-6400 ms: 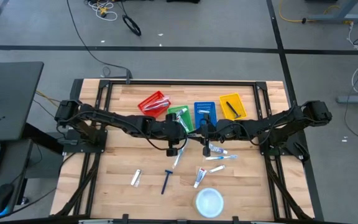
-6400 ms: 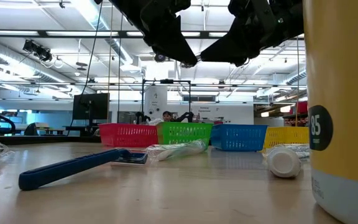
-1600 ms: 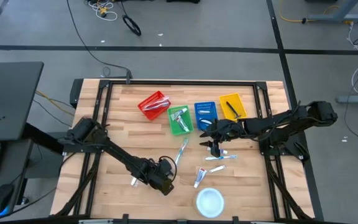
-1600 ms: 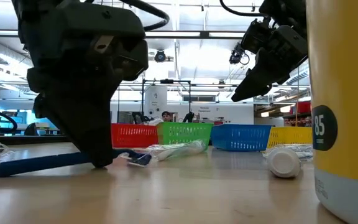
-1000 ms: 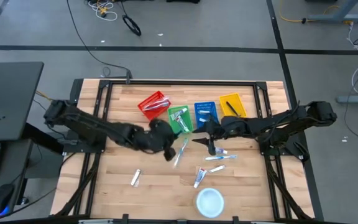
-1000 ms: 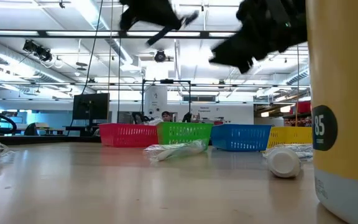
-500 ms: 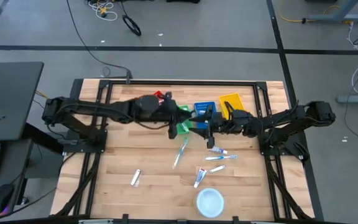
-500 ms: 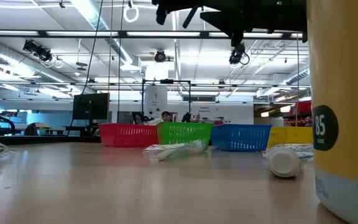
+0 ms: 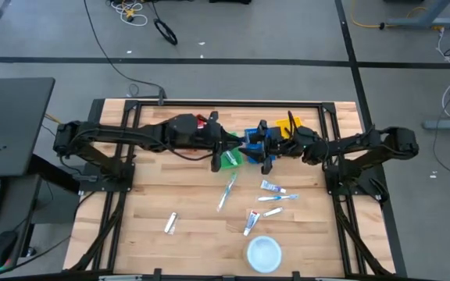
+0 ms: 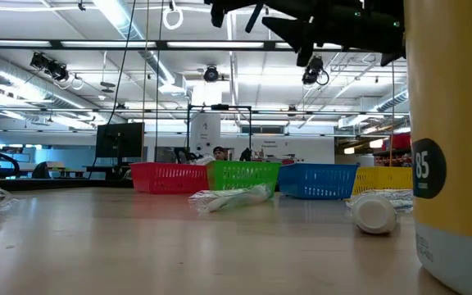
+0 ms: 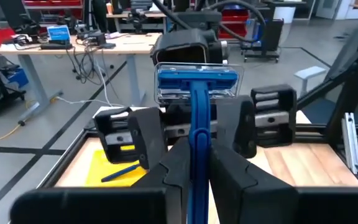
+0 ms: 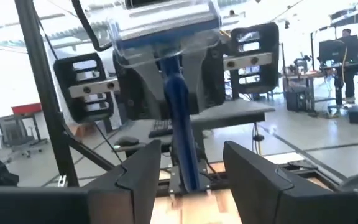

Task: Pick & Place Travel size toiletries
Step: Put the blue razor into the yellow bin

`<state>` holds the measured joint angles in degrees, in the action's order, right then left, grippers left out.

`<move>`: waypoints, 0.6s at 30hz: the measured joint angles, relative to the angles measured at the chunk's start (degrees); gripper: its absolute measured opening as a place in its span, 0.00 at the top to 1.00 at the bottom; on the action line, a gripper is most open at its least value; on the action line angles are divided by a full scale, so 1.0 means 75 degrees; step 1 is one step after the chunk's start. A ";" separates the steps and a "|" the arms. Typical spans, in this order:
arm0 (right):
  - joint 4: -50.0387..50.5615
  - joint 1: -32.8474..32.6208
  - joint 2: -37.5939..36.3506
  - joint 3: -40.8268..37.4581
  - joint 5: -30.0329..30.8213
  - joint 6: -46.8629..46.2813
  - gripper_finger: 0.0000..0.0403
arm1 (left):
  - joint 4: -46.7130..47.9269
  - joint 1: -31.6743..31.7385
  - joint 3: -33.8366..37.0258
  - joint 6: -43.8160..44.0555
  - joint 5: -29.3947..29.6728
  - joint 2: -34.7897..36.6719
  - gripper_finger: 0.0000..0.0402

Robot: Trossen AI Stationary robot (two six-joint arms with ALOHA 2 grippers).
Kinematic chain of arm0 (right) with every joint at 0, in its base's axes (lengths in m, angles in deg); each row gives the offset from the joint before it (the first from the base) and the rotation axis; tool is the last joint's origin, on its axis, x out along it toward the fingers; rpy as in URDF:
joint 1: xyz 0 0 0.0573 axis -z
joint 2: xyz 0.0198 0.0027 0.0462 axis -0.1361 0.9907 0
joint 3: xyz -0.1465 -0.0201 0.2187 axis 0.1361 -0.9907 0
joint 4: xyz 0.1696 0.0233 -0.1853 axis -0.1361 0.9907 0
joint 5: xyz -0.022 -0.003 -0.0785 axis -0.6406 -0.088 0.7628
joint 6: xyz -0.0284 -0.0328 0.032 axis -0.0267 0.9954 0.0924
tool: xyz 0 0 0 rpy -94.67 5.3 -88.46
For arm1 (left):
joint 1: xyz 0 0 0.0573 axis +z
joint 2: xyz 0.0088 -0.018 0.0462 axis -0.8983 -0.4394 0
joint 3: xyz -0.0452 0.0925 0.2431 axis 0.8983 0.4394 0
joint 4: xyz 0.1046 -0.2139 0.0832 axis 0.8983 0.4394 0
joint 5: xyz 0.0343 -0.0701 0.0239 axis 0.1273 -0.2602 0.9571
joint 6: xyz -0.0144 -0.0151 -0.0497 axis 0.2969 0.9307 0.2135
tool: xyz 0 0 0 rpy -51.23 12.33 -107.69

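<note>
The counter [image 9: 147, 203] is spanned by both arms, which meet above the row of baskets at its far side. The left tool [image 11: 191, 163] is seen closed on a blue razor [image 11: 196, 102], held upright between its fingers over the green basket [image 9: 226, 158]. The right tool [image 12: 180, 163] is seen facing it with fingers parted on either side of the razor's handle. Tubes [image 9: 273, 187] and a toothbrush [image 9: 226, 192] lie mid-counter, and another tube [image 9: 170, 224] lies toward the left.

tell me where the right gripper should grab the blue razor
On the slim straight handle of the blue razor, below the left gripper clamping it, coming from the side opposite that gripper. The open right gripper straddles that stretch.
</note>
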<state>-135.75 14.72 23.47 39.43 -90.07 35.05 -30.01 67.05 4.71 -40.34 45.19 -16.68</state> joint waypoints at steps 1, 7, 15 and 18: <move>-0.0154 0.0008 0.0101 0.0000 -0.0066 0.0000 0.54 | -0.0093 0.0002 -0.0010 0.0013 0.0002 -0.0086 0.88; -0.0292 0.0008 0.0784 0.0413 -0.0134 0.0013 0.55 | -0.0264 0.0031 -0.0001 0.0052 -0.0193 -0.0370 0.88; -0.0112 0.0008 0.1007 0.0463 -0.0109 0.0008 0.60 | -0.0170 0.0088 -0.0006 0.0015 -0.0044 -0.0472 0.88; 0.0043 0.0014 0.1002 0.0463 -0.0109 0.0003 0.65 | -0.0088 0.0102 -0.0006 -0.0036 -0.0039 -0.0472 0.87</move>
<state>-135.43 14.83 30.99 42.90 -90.89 35.07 -30.67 67.81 4.66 -40.62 44.89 -20.22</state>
